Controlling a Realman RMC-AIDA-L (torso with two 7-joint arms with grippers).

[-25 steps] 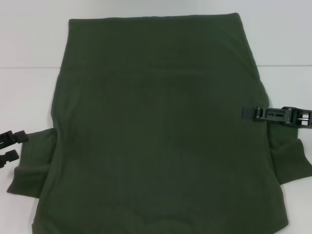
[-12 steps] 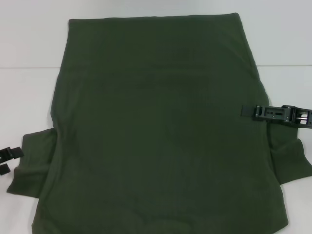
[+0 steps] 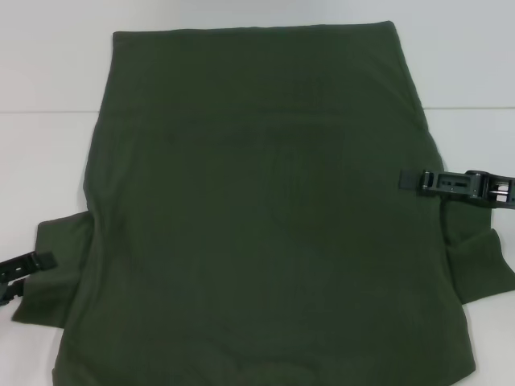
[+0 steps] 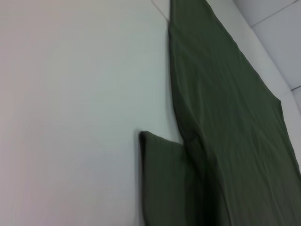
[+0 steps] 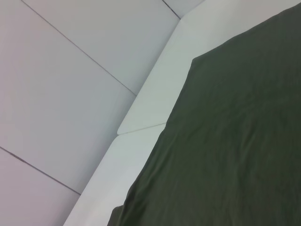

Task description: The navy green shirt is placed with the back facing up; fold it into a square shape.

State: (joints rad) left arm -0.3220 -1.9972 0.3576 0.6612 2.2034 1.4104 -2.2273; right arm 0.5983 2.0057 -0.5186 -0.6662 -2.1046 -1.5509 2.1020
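On top of the white table [image 3: 48,161] lies the navy green shirt [image 3: 265,209], spread flat w/ the plain side up, and it covers most of the surface; its hem is at the far edge and both short sleeves stick out near the robot. At the shirt's left sleeve [image 3: 60,257] sits the left gripper [image 3: 28,265], low down right at the sleeve's outer edge; whether its fingers are spread or pressed together I cannot tell. At the shirt's right side, approx. half way along the body and above the right sleeve [image 3: 483,269], the right gripper [image 3: 414,181] lies across the edge of the cloth, fingers pointing toward the shirt's middle; I cannot tell if it pinches the fabric. Left wrist view shows the left sleeve [image 4: 164,179] flat on the table [image 4: 70,117] beside the shirt's body [image 4: 225,117].
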